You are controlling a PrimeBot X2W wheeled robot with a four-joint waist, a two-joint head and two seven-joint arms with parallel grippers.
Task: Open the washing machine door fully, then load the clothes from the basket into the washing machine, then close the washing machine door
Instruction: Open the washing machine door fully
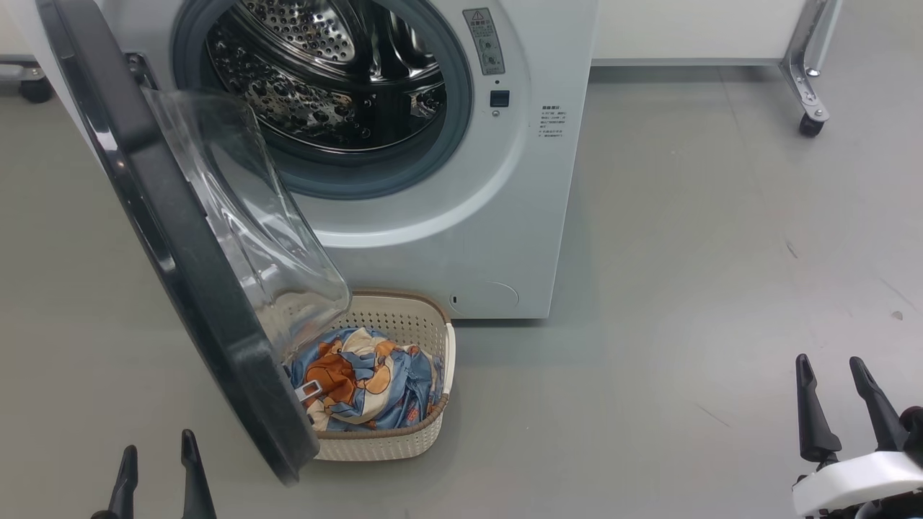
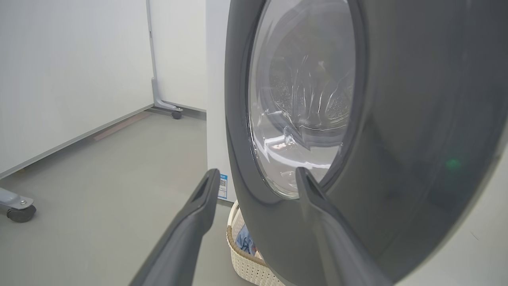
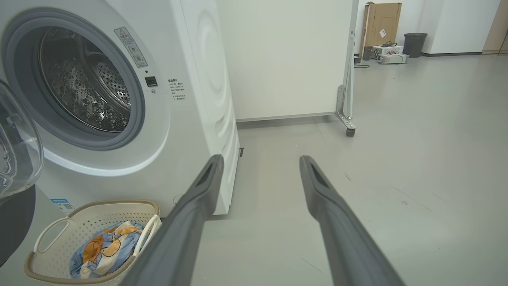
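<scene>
door point(image 1: 155, 216) stands open, hiding the basket point(image 1: 404, 443) at its 9 o'clock side and some clothes point(image 1: 368, 382) from me; left gripper point(image 1: 159, 443) and right gripper point(image 1: 829, 360) both spread, empty.

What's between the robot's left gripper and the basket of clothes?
The open washing machine door. In the head view it stands between the left gripper and the basket, hiding part of the basket's near side.

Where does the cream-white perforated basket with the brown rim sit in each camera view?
Head view: the cream-white perforated plastic basket sits lower centre, its left side behind the door.
Left wrist view: basket at bottom centre, peeking from behind the door's lower rim.
Right wrist view: basket in the lower left corner.
Shared landmark: the round, black-rimmed, glass-centred washing machine door.
</scene>
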